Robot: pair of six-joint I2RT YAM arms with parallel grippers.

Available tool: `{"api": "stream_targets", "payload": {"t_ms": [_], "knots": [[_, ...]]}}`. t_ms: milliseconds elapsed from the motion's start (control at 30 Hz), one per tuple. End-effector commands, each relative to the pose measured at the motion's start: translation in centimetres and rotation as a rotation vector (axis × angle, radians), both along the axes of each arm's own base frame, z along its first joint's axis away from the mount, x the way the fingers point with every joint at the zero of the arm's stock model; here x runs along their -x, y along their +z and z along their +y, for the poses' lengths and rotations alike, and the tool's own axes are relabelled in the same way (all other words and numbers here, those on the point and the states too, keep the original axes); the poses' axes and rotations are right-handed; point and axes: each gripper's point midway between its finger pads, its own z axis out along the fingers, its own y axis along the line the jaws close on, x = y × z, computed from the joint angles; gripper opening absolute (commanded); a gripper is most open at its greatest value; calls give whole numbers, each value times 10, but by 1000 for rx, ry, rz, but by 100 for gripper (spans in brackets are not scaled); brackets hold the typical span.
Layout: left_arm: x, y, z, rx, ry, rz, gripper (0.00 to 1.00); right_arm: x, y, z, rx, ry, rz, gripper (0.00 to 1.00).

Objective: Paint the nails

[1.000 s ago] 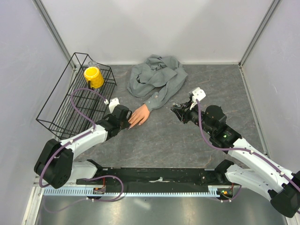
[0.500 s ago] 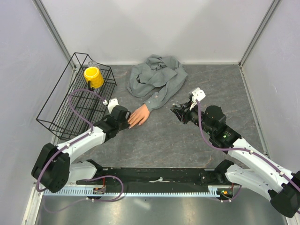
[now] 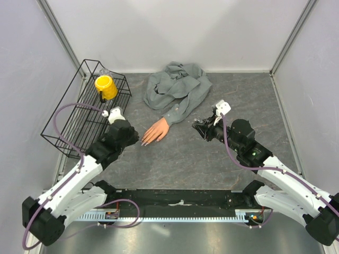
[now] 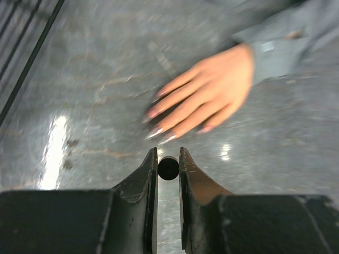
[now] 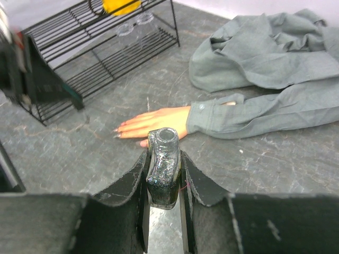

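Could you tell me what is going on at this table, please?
Two robot arms are working on painting the nails of a mannequin hand lying flat on the table, its wrist in a grey shirt sleeve. The right gripper is shut on a small open glass bottle, apparently the polish, off to one side. The left gripper pinches a small black round piece, probably the brush's cap, just short of the hand, not touching it. Which nails are painted is too blurred to tell.
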Motion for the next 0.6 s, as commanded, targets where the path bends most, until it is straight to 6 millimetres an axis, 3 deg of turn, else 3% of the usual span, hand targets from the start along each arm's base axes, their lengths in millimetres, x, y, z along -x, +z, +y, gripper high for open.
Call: {"api": "stream_targets", "payload": {"t_ms": [0,100,133,200,233,333,433,567], "knots": [[-10,78,-19,29,-175,-210,2,11,22,7,-17,82,-38,0],[-3,126,-59,103,-437,-335,2,37,21,28,1,282,-12,0],[8,154,-79,157,-568,-384,2,53,30,37,-11,390,-14,0],[17,177,-96,167,-707,-433,2,64,30,46,-5,483,8,0],[31,202,-110,212,-826,-474,2,71,26,47,15,513,37,0],[55,234,-131,263,-1039,-534,2,81,27,50,24,548,38,0],[64,250,-143,286,-1157,-545,2,87,39,51,17,561,17,0],[63,257,-151,281,-1227,-540,2,91,49,48,11,553,2,0]]}}
